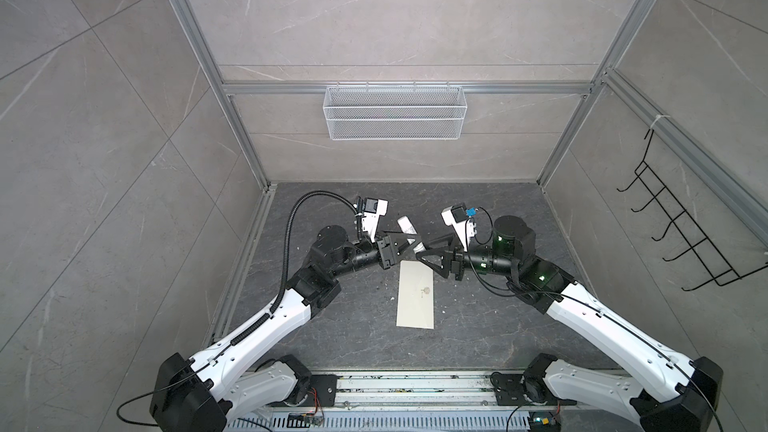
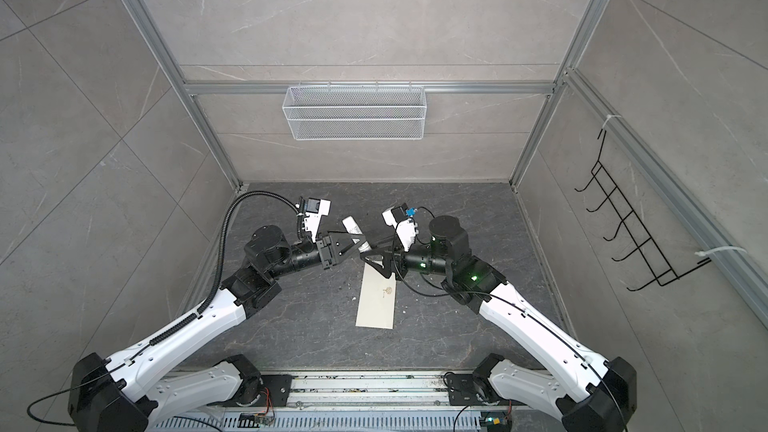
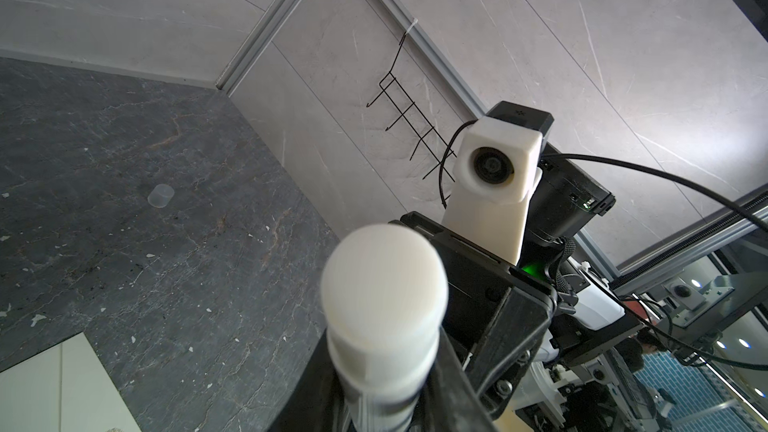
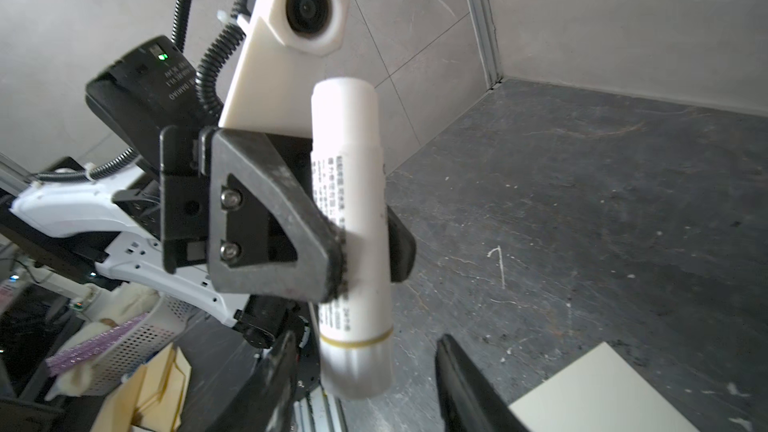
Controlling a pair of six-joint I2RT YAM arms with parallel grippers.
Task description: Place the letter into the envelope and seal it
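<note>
The cream-white envelope (image 1: 417,295) (image 2: 377,299) lies flat mid-table, showing a small dark emblem; one of its corners appears in each wrist view (image 3: 62,384) (image 4: 602,392). The letter is out of view. Just beyond the envelope's far end, my left gripper (image 1: 409,245) (image 3: 382,401) is shut on a white glue stick (image 1: 405,224) (image 4: 349,201) above the table, gripping its middle. My right gripper (image 1: 424,249) (image 4: 365,388) faces it with its jaws open around the tube's lower end (image 4: 357,363), and a gap shows on at least one side.
A small translucent cap (image 3: 160,195) lies on the dark table. A white mesh basket (image 1: 395,112) hangs on the back wall and a black wire hook rack (image 1: 681,234) on the right wall. Pale scraps dot the table near the envelope.
</note>
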